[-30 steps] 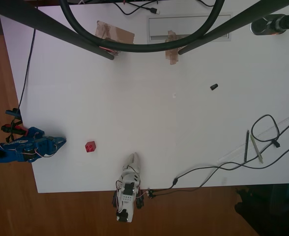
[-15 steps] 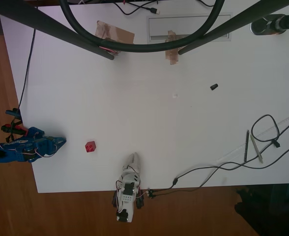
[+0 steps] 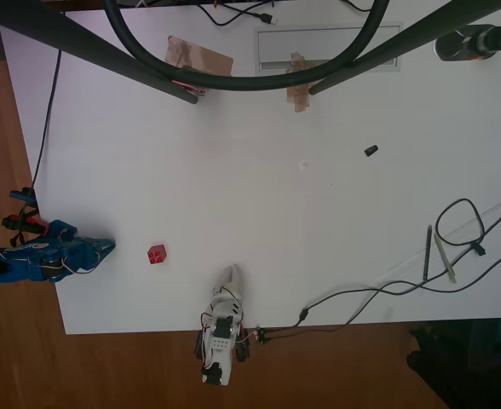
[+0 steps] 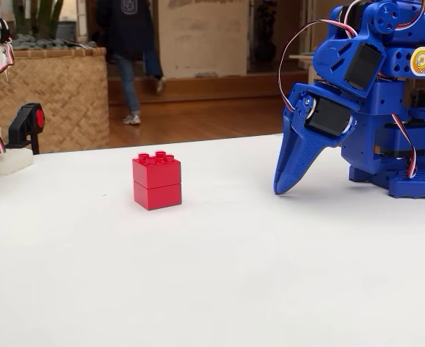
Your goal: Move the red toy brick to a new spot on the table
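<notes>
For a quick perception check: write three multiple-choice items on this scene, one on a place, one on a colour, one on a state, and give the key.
1. In the fixed view, where is the red toy brick?
A. right of the gripper
B. between its fingers
C. on the arm's base
2. What colour is the arm?
A. green
B. blue
C. yellow
3. How does the brick rest?
A. lifted
B. tipped on its side
C. upright on the table
Key: A, a bare gap separates them; B, its shell is blue in both views; C, its studs face up.
</notes>
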